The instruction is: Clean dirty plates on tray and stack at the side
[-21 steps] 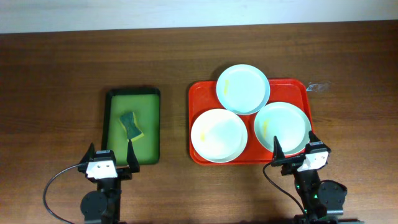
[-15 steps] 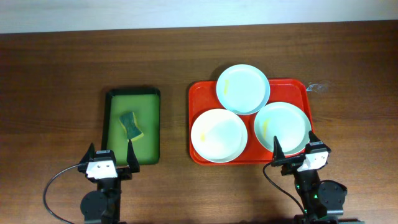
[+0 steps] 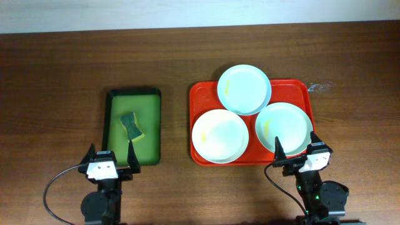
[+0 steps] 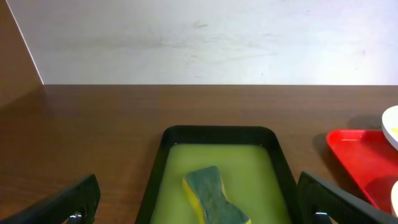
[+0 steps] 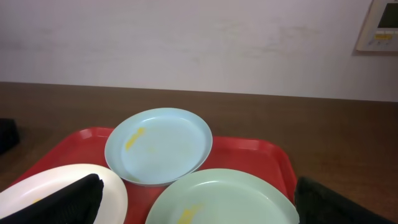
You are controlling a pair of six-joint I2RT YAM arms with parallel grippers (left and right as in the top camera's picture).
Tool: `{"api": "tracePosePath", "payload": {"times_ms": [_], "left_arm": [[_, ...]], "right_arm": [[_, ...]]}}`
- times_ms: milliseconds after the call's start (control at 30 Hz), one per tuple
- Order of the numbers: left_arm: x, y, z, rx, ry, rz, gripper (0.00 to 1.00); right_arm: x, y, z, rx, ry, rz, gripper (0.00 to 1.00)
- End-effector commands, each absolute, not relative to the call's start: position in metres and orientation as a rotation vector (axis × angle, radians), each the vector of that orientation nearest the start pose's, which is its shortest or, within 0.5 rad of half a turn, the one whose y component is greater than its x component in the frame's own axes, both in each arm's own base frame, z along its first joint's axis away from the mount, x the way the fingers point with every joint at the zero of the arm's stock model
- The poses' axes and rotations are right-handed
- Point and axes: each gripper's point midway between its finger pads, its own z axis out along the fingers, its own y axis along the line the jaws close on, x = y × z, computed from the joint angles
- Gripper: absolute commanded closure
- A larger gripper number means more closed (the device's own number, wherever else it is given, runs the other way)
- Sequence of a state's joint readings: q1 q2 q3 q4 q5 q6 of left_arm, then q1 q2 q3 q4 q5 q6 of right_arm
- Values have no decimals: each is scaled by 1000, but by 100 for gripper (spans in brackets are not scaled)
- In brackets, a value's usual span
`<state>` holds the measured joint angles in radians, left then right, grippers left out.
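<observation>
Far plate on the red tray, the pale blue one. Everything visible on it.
The far plate is round, shallow, pale blue and glossy, with a yellow smear on its left side. It lies across the far rim of the red tray, its near edge seemingly overlapping the white plate and the pale green plate.

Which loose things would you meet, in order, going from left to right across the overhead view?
sponge → white plate → pale blue plate → pale green plate
</observation>
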<state>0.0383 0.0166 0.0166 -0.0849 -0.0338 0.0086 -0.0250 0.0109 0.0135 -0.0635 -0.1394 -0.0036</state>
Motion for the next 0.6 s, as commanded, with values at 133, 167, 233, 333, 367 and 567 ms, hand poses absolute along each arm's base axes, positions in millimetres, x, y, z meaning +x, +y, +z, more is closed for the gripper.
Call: {"api": "tracePosePath", "payload": {"times_ms": [133, 167, 233, 333, 367, 567], "left_arm": [[246, 12, 156, -19, 1651, 68, 1], [246, 12, 156, -19, 1651, 68, 1], [246, 12, 156, -19, 1651, 68, 1], [246, 12, 156, -19, 1651, 68, 1], [246, 12, 156, -19, 1651, 68, 1], [246, 5, 157, 13, 1649, 32, 1]], "right_arm": [[245, 16, 159, -81, 1635, 85, 2], [245, 16, 159, -81, 1635, 85, 2], [245, 16, 159, -81, 1635, 86, 2], [245, 16, 159, -81, 1635, 86, 2], [245, 16, 159, -81, 1635, 85, 2], [245, 16, 159, -81, 1635, 85, 2]]}}
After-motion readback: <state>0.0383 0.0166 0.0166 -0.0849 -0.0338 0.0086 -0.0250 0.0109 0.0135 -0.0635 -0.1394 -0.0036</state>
